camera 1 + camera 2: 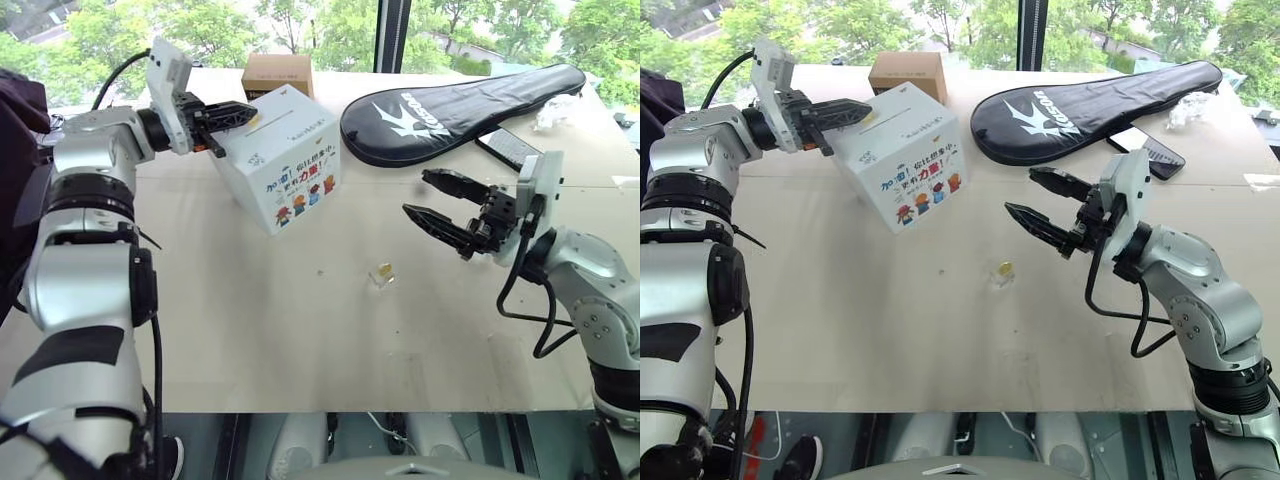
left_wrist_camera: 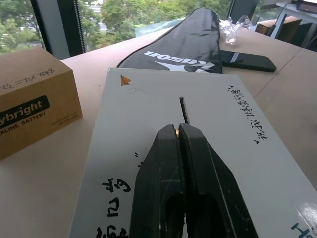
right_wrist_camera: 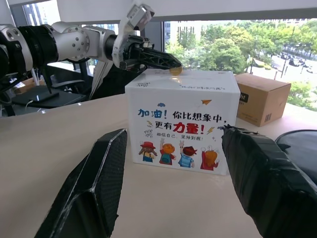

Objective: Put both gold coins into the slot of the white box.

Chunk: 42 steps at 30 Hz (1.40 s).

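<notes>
The white box [image 1: 285, 160] with cartoon figures stands on the table at the back left. On its printed top face runs the thin dark slot [image 2: 184, 110]. My left gripper [image 1: 250, 110] hovers level over that top face, shut on a gold coin [image 3: 175, 71], whose gold edge peeks out at the fingertips just short of the slot's near end. The other gold coin [image 1: 382, 272], in clear wrap, lies on the table in front of the box. My right gripper [image 1: 415, 192] is raised over the table to the right of the box, open and empty, pointing toward it.
A brown cardboard box [image 1: 277, 72] stands right behind the white box. A black racket bag [image 1: 460, 105] lies at the back right, with a flat black object [image 1: 510, 148] beside it and crumpled clear plastic [image 1: 555, 112] near the table's right edge.
</notes>
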Each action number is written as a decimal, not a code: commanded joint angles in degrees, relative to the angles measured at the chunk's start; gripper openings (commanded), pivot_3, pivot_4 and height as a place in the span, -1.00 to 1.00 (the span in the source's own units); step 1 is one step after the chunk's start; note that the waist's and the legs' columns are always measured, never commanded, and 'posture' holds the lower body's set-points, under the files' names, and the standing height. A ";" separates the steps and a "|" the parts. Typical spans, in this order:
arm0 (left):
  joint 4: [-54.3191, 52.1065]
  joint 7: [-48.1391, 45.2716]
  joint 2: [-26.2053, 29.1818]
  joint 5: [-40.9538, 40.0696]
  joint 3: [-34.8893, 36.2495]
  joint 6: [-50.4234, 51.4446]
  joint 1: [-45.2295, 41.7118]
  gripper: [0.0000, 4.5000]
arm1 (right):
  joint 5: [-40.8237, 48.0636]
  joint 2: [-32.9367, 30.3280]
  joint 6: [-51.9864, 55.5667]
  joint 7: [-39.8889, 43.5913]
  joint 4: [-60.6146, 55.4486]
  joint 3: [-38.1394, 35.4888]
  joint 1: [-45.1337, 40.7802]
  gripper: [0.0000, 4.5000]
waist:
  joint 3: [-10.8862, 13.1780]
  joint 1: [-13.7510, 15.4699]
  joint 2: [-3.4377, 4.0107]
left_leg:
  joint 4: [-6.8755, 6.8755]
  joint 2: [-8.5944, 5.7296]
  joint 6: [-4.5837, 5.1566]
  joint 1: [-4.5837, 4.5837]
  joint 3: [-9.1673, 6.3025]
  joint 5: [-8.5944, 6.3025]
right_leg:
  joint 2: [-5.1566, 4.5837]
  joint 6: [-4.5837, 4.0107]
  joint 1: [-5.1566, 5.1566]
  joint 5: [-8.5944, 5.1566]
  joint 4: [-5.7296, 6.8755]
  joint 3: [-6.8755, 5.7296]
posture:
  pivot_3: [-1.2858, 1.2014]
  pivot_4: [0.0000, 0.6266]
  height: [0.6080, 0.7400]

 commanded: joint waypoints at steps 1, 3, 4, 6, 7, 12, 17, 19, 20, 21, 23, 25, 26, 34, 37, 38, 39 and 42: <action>1.75 -4.37 -0.35 3.00 -0.02 -0.82 -1.45 -1.00 | 0.50 0.57 -0.05 -1.17 -2.82 -1.41 0.66 0.45 | 0.00 0.00 0.00 | 0.01 0.00 0.00 0.01 0.00 0.00 | 0.00 0.00 0.00 0.00 0.02 -0.01 | 0.03 -0.52 1.00; 2.18 -5.73 -0.91 3.34 0.87 -0.61 -2.10 -1.00 | 0.47 0.71 -0.09 -1.45 -3.10 -1.39 0.95 0.45 | 0.00 0.01 0.00 | 0.03 0.00 0.00 0.01 0.01 0.00 | -0.01 0.00 0.01 0.00 0.03 0.00 | 0.03 -0.52 1.00; 2.34 -6.18 -1.08 3.76 1.16 -0.65 -2.26 -1.00 | 0.48 0.77 -0.08 -1.57 -3.18 -1.42 1.01 0.45 | 0.00 0.02 0.00 | 0.04 0.00 0.00 0.01 0.02 0.00 | -0.01 0.00 0.01 0.00 0.04 0.01 | 0.03 -0.52 1.00; 2.47 -7.01 -1.36 4.67 1.43 -0.92 -2.11 -1.00 | 0.71 0.98 0.01 -1.80 -3.24 -1.58 1.03 0.45 | 0.00 0.04 0.00 | 0.08 0.00 0.00 0.00 0.00 0.00 | -0.02 0.01 0.02 0.00 0.05 0.00 | 0.03 -0.52 1.00; 2.55 -7.12 -1.47 4.96 1.69 -1.02 -2.01 -1.00 | 0.75 1.07 0.02 -1.85 -3.25 -1.63 1.04 0.45 | 0.00 0.04 0.00 | 0.09 -0.01 0.00 0.00 0.01 0.00 | -0.04 0.00 0.02 0.00 0.04 0.00 | 0.03 -0.52 1.00; 2.72 -6.65 -1.70 6.54 2.65 -1.76 -1.13 -1.00 | 1.04 1.03 0.29 -1.55 -3.10 -1.68 0.89 0.45 | 0.00 0.02 0.00 | 0.09 -0.01 0.00 0.00 0.01 0.00 | -0.05 0.01 0.02 0.01 0.06 -0.01 | 0.03 -0.52 1.00; 1.79 -6.60 -2.25 7.82 3.11 -2.85 -0.31 -1.00 | 1.17 1.07 0.52 -1.20 -2.78 -1.50 0.63 0.45 | 0.00 0.08 -0.01 | 0.10 -0.01 0.00 0.00 -0.01 0.00 | -0.05 0.01 0.02 0.01 0.07 -0.02 | 0.03 -0.52 1.00; 1.64 -6.38 -2.45 7.97 3.41 -3.10 -0.14 -0.88 | 1.16 1.10 0.60 -1.06 -2.69 -1.39 0.47 0.47 | -0.01 0.11 -0.01 | 0.11 -0.01 0.00 0.00 -0.01 0.00 | -0.05 0.01 0.02 0.01 0.08 -0.03 | 0.03 -0.52 1.00; 1.58 -6.40 -2.53 8.04 3.57 -3.23 -0.05 -0.75 | 1.19 1.12 0.63 -1.01 -2.66 -1.37 0.42 0.48 | -0.01 0.15 0.00 | 0.11 -0.01 0.00 0.00 -0.01 0.00 | -0.05 0.01 0.02 0.01 0.08 -0.03 | 0.03 -0.52 1.00; 1.49 -6.45 -2.62 8.05 3.79 -3.48 0.07 -0.62 | 1.24 1.14 0.66 -0.98 -2.66 -1.38 0.39 0.48 | -0.01 0.17 -0.01 | 0.13 -0.01 -0.01 0.00 0.00 0.00 | -0.06 0.01 0.03 0.01 0.09 -0.03 | 0.03 -0.52 1.00; 1.36 -6.10 -2.85 7.99 4.26 -3.90 0.21 -0.22 | 1.29 1.17 0.70 -0.88 -2.58 -1.36 0.38 0.48 | -0.01 0.17 0.00 | 0.18 -0.01 0.00 0.01 -0.02 0.00 | -0.06 0.01 0.05 0.01 0.13 -0.05 | 0.03 -0.52 1.00; 1.20 -4.54 -3.10 7.74 5.07 -4.99 0.36 0.19 | 1.43 1.16 0.81 -0.85 -2.64 -1.36 0.40 0.48 | -0.01 0.16 0.00 | 0.25 -0.01 0.01 0.02 -0.03 0.00 | -0.06 0.01 0.07 0.01 0.19 -0.06 | 0.03 -0.52 1.00; 1.11 -4.26 -3.16 7.50 5.49 -5.27 0.39 0.38 | 1.46 1.13 0.84 -0.84 -2.69 -1.37 0.43 0.48 | -0.01 0.18 0.00 | 0.30 -0.01 0.02 0.03 -0.06 -0.01 | -0.06 0.01 0.09 0.01 0.22 -0.07 | 0.03 -0.52 1.00; -10.46 -12.06 -2.16 -2.94 13.92 0.01 0.43 0.99 | 2.23 -1.37 1.67 -0.31 -3.94 -4.42 4.99 0.48 | 0.00 0.15 -0.02 | 0.65 0.00 0.05 -0.02 -0.12 -0.03 | -0.06 0.01 0.11 0.01 0.49 -0.13 | 0.03 -0.52 1.00; -33.54 -12.86 -1.24 -9.66 14.29 11.86 10.97 0.99 | 1.80 -3.59 0.99 1.66 -4.03 -7.33 10.64 0.48 | -0.02 -0.03 0.02 | 0.66 0.00 0.03 0.01 -0.04 -0.02 | -0.13 0.02 0.14 0.01 0.48 0.00 | 0.03 -0.52 1.00; -42.90 -11.84 -0.77 -12.06 14.48 15.40 16.26 0.99 | 1.10 -4.52 0.63 2.56 -4.02 -8.16 13.10 0.48 | -0.06 -0.16 0.09 | 0.67 0.00 -0.02 0.05 -0.04 0.01 | -0.19 0.02 0.20 0.00 0.49 0.07 | 0.03 -0.52 1.00; -52.34 -9.59 -0.25 -14.04 14.75 19.03 22.12 0.99 | 0.41 -5.38 0.45 3.21 -4.09 -8.95 15.70 0.48 | -0.09 -0.23 0.14 | 0.63 0.02 -0.11 0.10 -0.07 0.06 | -0.22 0.02 0.25 0.01 0.41 0.17 | 0.03 -0.52 1.00; -73.78 -0.45 -0.76 -18.72 16.69 26.92 36.64 0.99 | -2.15 -7.14 -1.10 4.96 -4.21 -10.16 22.38 0.48 | -0.09 -0.29 0.13 | 0.63 0.11 -0.16 0.22 -0.07 0.08 | -0.33 0.02 0.34 0.01 0.34 0.40 | 0.03 -0.52 1.00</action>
